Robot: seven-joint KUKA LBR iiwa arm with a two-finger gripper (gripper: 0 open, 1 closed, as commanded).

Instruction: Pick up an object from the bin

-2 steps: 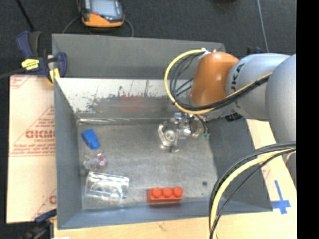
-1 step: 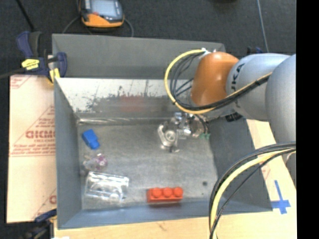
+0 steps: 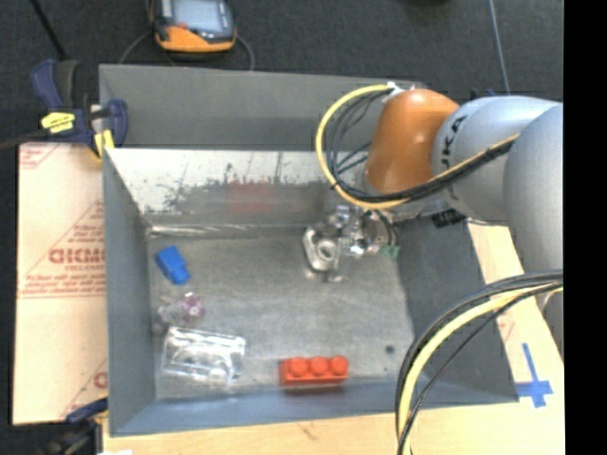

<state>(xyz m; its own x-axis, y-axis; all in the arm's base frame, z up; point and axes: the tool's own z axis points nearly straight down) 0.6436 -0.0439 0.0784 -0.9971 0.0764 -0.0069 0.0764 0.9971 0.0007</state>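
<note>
My gripper (image 3: 327,254) hangs over the bin's floor toward the back right, below the orange cover. Its metal parts blur together there. A blue block (image 3: 173,265) lies at the left of the bin, well away from the gripper. A small clear thing with a pink part (image 3: 184,308) sits just in front of the block. A clear plastic container (image 3: 201,357) lies in the front left corner. A red brick with three studs (image 3: 314,370) rests by the front wall, straight in front of the gripper and apart from it.
The arm comes in from the right with yellow and black cables looping over the bin's back right and front right corners. Bare grey floor stretches between the gripper and the loose things.
</note>
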